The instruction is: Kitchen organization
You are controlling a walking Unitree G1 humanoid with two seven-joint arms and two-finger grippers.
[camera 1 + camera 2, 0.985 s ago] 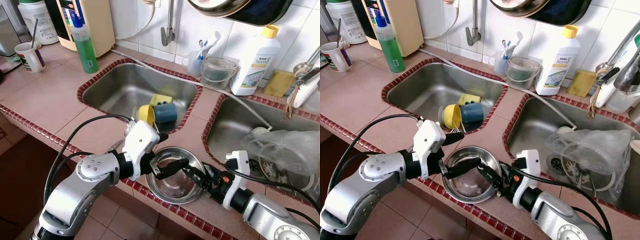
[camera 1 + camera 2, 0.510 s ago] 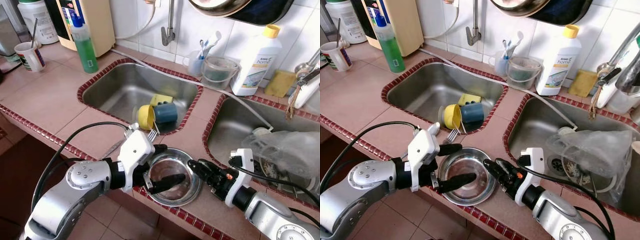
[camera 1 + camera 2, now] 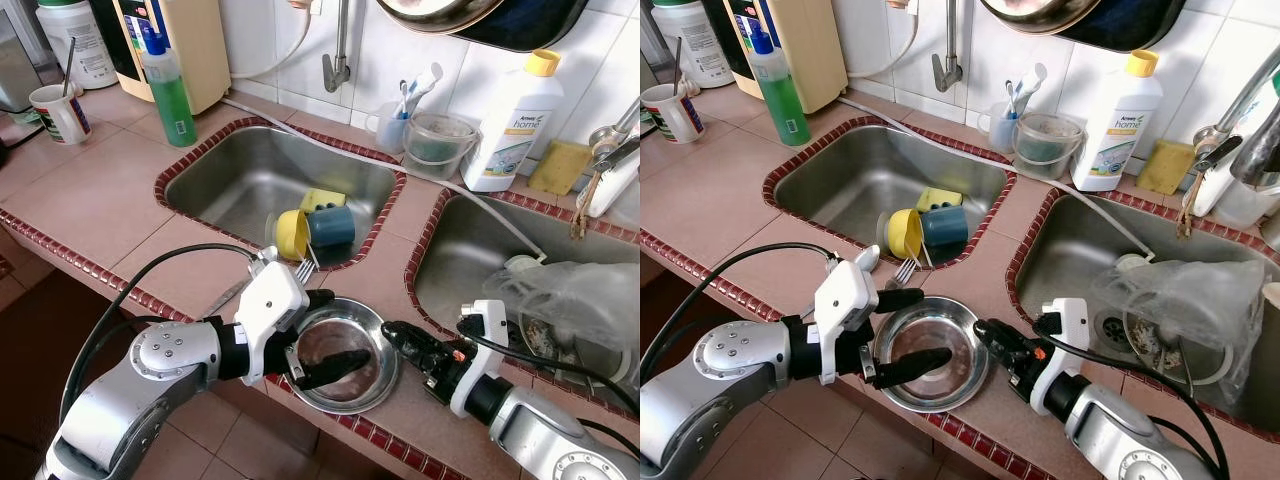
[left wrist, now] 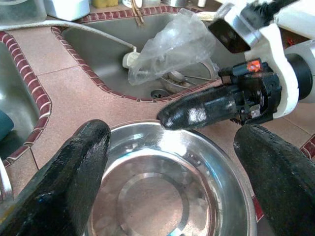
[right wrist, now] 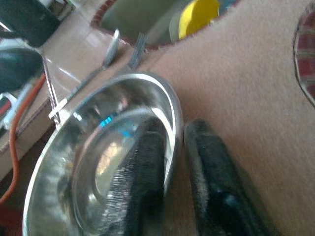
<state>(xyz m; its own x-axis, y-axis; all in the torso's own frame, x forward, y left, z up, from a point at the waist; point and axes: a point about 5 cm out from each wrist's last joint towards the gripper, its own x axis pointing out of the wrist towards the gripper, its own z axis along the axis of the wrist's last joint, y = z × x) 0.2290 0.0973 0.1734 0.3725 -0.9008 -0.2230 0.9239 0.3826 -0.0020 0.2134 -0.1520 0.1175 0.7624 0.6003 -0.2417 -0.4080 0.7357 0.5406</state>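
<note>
Steel bowl sits at the front edge of the tiled surface, on the strip between the two sinks, partly overhanging the red tile trim. Right gripper is at the bowl's right rim, jaws clamped on the rim, one finger inside the bowl and one outside, seen clearly in the right wrist view. Left gripper is over the bowl's left side, jaws wide apart, one finger reaching across the bowl's inside, the other near the far rim; cannot tell if they touch the metal. A fork and a spoon lie on the surface just behind the left gripper. Left sink holds a yellow cup and a blue cup lying on their sides, touching, with a yellow sponge behind. Right sink holds a crumpled clear plastic bag. Green soap bottle and a mug stand far left; white detergent bottle stands at the wall behind.
</note>
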